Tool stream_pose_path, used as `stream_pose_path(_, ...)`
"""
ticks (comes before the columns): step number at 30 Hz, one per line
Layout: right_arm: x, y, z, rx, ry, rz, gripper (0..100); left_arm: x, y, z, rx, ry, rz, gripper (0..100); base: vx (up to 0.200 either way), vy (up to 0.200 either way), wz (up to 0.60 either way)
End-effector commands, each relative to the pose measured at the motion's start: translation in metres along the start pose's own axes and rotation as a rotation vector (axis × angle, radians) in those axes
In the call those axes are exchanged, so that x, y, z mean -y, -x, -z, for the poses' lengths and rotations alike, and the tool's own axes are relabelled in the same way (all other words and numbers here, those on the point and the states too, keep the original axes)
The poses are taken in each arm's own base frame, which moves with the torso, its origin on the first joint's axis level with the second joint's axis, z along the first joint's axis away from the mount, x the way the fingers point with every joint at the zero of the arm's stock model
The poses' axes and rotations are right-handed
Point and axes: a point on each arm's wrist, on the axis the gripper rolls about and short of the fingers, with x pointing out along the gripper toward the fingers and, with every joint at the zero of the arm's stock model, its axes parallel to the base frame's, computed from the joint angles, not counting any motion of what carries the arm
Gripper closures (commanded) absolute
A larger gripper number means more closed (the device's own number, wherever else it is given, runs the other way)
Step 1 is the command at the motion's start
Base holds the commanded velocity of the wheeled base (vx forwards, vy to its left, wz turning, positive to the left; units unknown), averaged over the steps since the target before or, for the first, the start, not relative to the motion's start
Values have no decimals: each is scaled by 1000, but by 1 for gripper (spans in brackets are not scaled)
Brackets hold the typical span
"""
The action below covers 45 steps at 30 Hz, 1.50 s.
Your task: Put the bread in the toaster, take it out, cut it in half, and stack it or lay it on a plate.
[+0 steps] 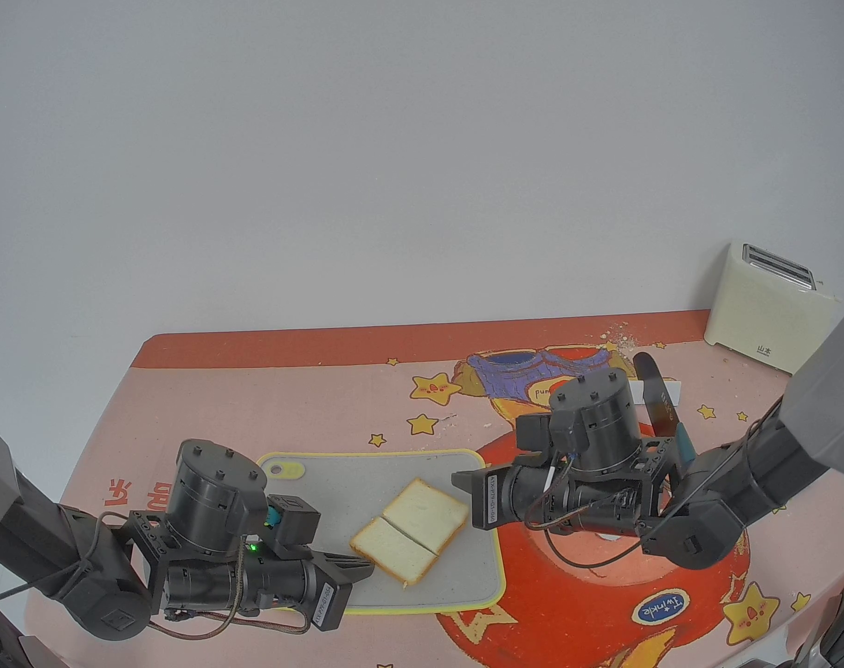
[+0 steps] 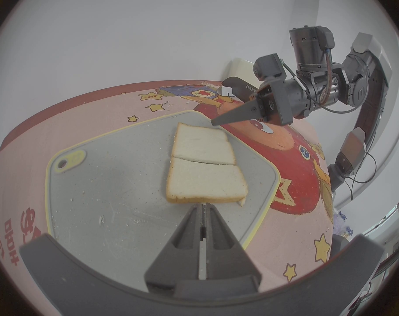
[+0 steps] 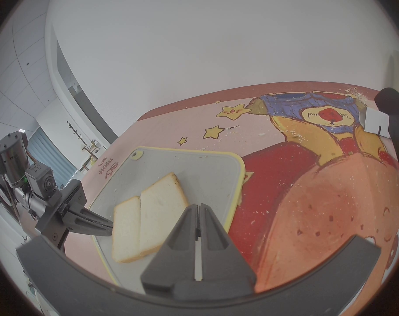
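The bread lies cut in two on a grey, yellow-rimmed cutting board (image 1: 329, 494): one half (image 1: 426, 512) farther back, the other half (image 1: 394, 549) nearer the front. My left gripper (image 1: 361, 563) is shut and empty, low over the board, its tips at the nearer half's (image 2: 206, 183) edge. My right gripper (image 1: 459, 482) is also shut and empty, hovering at the board's right rim just beyond the farther half (image 3: 161, 211). The two grippers point at each other across the bread. A cream toaster (image 1: 770, 308) stands at the back right.
A knife (image 1: 658, 401) with a dark blade and teal handle lies behind my right wrist, beside a small white block (image 1: 670, 390). The table wears a pink and red cartoon mat (image 1: 579, 596). Crumbs dot the board and mat. A plain wall rises behind.
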Motion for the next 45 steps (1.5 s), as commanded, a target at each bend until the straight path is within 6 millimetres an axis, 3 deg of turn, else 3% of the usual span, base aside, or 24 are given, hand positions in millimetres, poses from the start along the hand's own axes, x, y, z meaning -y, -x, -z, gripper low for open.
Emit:
stream_pose_path(1, 4, -7, 10, -34, 1, 12, 100, -1, -1, 2, -12, 5, -2, 100, 0, 0, 0)
stream_pose_path(33, 0, -9, 19, -70, 3, 11, 100, 5, -3, -12, 78, -20, 26, 100, 0, 0, 0)
stream_pose_path(41, 0, -9, 20, -73, 5, 10, 100, 7, -5, -33, 146, -4, 37, 100, 0, 0, 0)
stream_pose_path(45, 0, -6, 24, -86, 9, 12, 100, 8, -14, -53, 198, 29, 45, 100, 0, 0, 0)
